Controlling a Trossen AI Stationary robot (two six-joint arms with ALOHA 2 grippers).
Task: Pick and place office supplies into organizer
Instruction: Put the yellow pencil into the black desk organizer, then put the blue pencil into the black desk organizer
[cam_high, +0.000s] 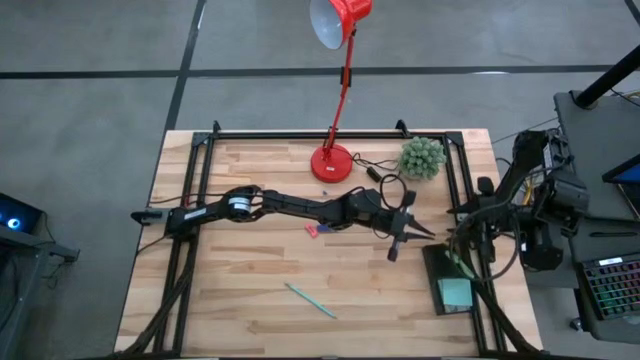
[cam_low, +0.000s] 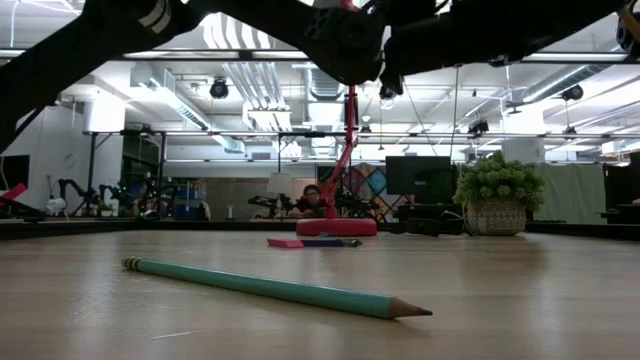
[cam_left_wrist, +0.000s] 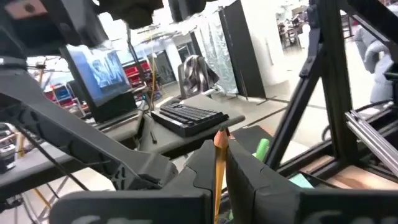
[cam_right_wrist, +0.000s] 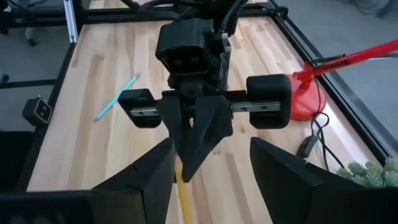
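Note:
My left gripper (cam_high: 410, 233) reaches across the table's middle toward the right edge and is shut on a thin yellow pencil (cam_left_wrist: 218, 168). It shows head-on in the right wrist view (cam_right_wrist: 194, 134). My right gripper (cam_right_wrist: 214, 186) hangs open just right of it, above the organizer (cam_high: 432, 270); its fingers face the left gripper and touch nothing. The organizer, a dark tray at the near right, holds a light-teal sticky-note pad (cam_high: 456, 292). A teal pencil (cam_high: 310, 300) lies flat on the wood near the front. A small pink piece (cam_high: 315, 230) lies under the left arm. My left gripper pinches the yellow pencil between its two fingers (cam_left_wrist: 249, 171). The fingers come about level from the table's left. The pencil stands roughly upright across them, its sharpened end (cam_left_wrist: 220, 140) sticking up above the fingertips. The pencil's yellow shaft (cam_right_wrist: 183, 199) is clear of the table.
A red desk lamp (cam_high: 332, 160) and a green ball plant (cam_high: 422, 157) stand at the far edge. Black frame rails (cam_high: 462, 190) run along the table's sides. Bare wood lies at the near left. A person sits far off in the room behind the table.

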